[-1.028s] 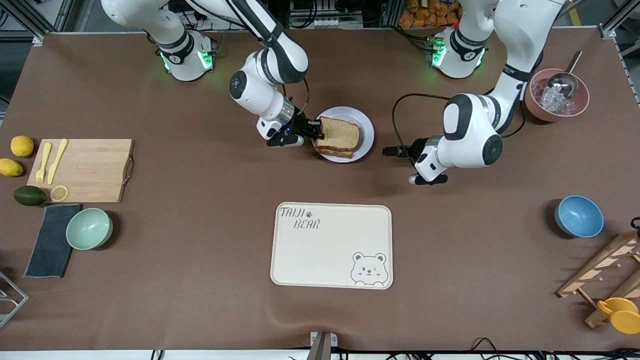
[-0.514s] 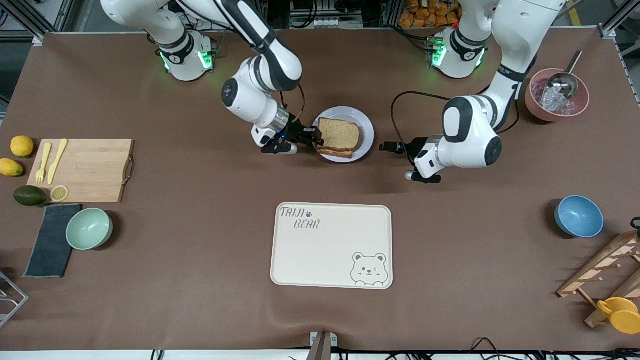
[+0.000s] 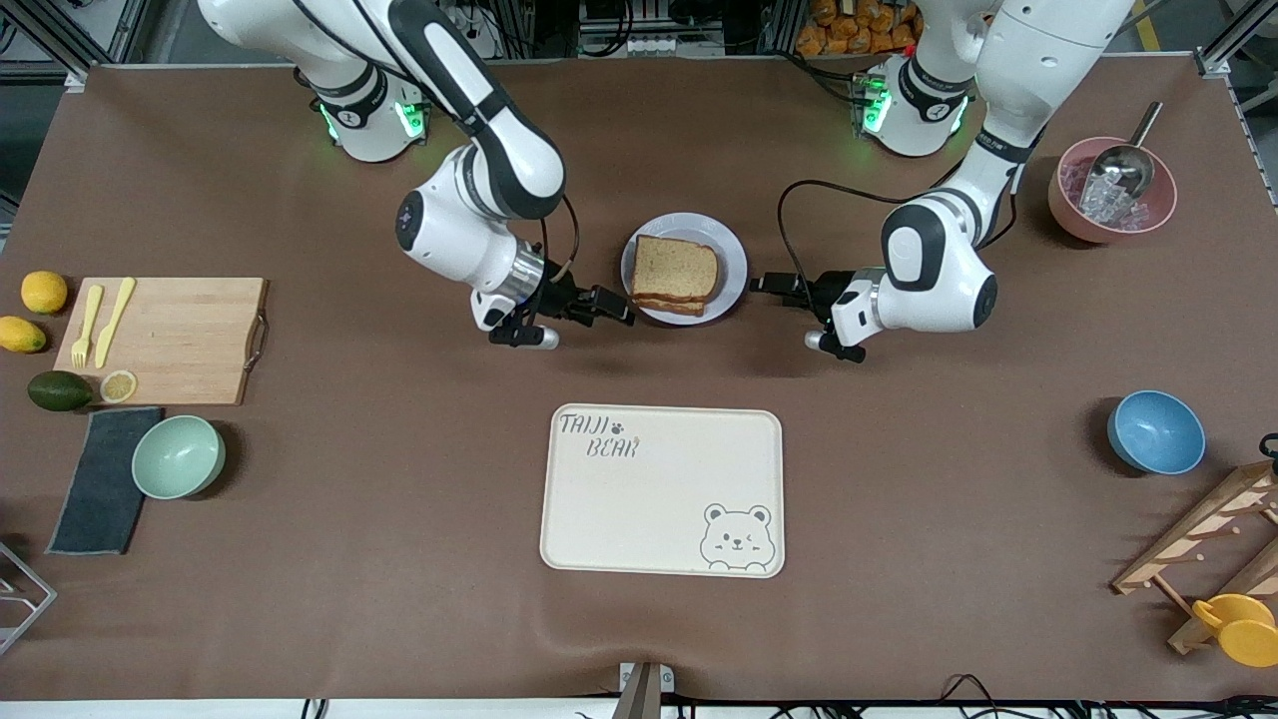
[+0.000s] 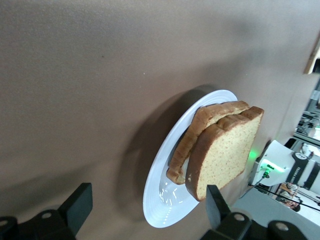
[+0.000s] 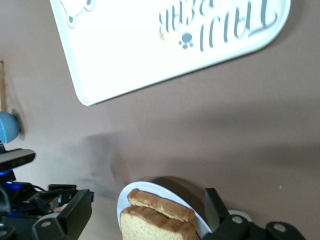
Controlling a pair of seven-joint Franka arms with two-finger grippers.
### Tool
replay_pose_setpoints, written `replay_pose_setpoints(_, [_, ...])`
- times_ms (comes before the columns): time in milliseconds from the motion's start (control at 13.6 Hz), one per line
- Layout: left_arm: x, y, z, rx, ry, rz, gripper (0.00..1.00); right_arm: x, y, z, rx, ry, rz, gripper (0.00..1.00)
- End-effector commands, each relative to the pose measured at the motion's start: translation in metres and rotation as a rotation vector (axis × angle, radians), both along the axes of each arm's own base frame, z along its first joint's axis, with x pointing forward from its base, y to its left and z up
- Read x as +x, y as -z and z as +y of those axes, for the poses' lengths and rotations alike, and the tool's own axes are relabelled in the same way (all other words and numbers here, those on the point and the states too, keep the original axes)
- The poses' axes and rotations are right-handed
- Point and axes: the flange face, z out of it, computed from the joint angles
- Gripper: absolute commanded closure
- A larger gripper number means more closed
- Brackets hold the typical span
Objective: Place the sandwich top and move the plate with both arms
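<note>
The lavender-white plate point(image 3: 733, 262) sits mid-table between the two arms. On it the sandwich top point(image 3: 677, 268), a brown bread slice, lies on a lower slice. My right gripper point(image 3: 611, 306) is open and empty, raised beside the plate's rim toward the right arm's end. My left gripper point(image 3: 761, 285) is open and empty, low beside the rim at the left arm's end. The left wrist view shows the plate point(image 4: 162, 200) and top slice point(image 4: 225, 150) just past my open left gripper point(image 4: 148, 207). The right wrist view shows the plate point(image 5: 123, 204) and bread point(image 5: 150, 226) between my open right gripper's point(image 5: 145, 212) fingers.
A cream bear-print tray point(image 3: 663, 489) lies nearer the camera than the plate. A blue bowl point(image 3: 1155, 431), a pink bowl with ice and a scoop point(image 3: 1111, 190) and a wooden rack are at the left arm's end. A cutting board point(image 3: 170, 340) and green bowl point(image 3: 178, 456) are at the right arm's end.
My right gripper has let go of the sandwich top and drawn back from the plate toward the right arm's end. My left gripper has moved closer to the plate's rim.
</note>
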Motion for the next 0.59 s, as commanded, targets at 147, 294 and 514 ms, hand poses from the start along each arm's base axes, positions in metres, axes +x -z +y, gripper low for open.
replay_pose_setpoints(147, [-0.018,0.018,0.020,-0.130,-0.038,-0.042,0.00,0.058,-0.025,-0.059,0.025,-0.032,0.014,0.00])
replay_pose_setpoints(294, [-0.026,0.026,0.015,-0.183,-0.057,-0.073,0.00,0.077,-0.035,-0.085,0.033,-0.046,0.024,0.00])
replay_pose_setpoints(514, [-0.033,0.022,-0.008,-0.214,-0.045,-0.068,0.00,0.110,-0.050,-0.148,0.037,-0.068,0.057,0.00])
